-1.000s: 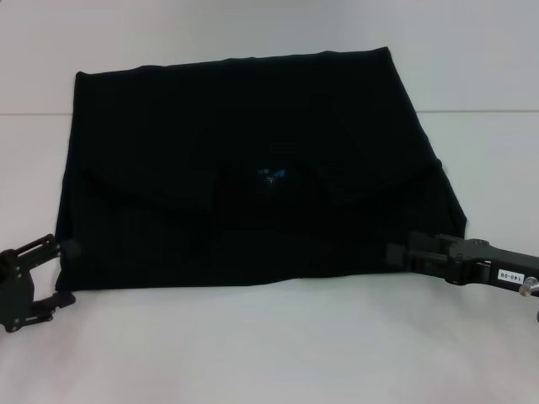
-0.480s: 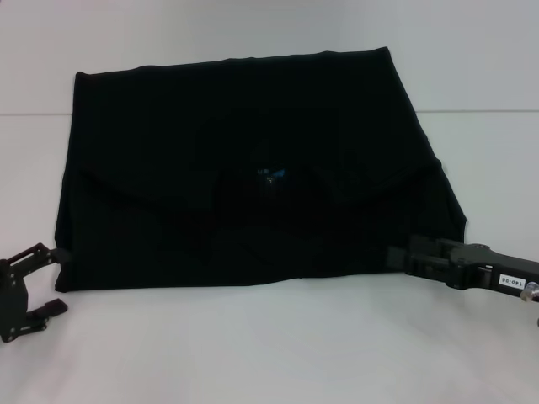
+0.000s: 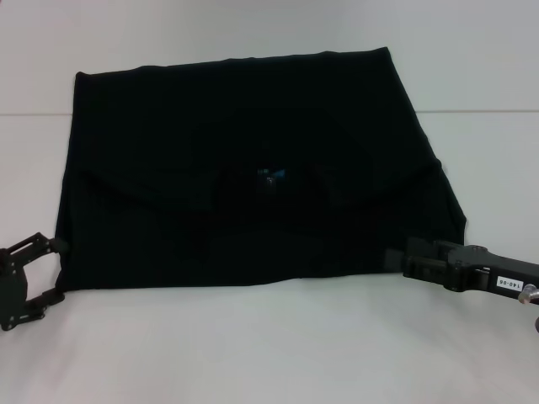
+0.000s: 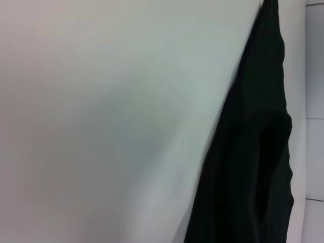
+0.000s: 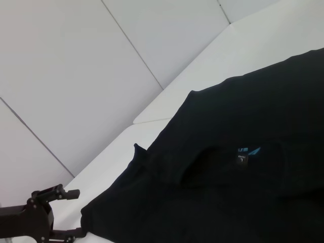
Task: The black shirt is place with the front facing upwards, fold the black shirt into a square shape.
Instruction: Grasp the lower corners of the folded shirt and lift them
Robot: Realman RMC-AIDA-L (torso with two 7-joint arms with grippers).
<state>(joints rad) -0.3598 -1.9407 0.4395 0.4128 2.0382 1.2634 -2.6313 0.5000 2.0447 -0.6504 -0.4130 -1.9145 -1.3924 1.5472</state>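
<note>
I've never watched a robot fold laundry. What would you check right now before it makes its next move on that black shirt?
1. Black shirt lying flat on the white table: ok, partly folded already.
2. Left gripper at the near left corner, fingers open around the edge: ok.
3. Right gripper at the near right corner: ok for place; grip on the cloth: cannot tell.
4. Blue neck label showing near the middle: ok.
5. Shape square yet: not ok, wider than deep, right side slanted.
</note>
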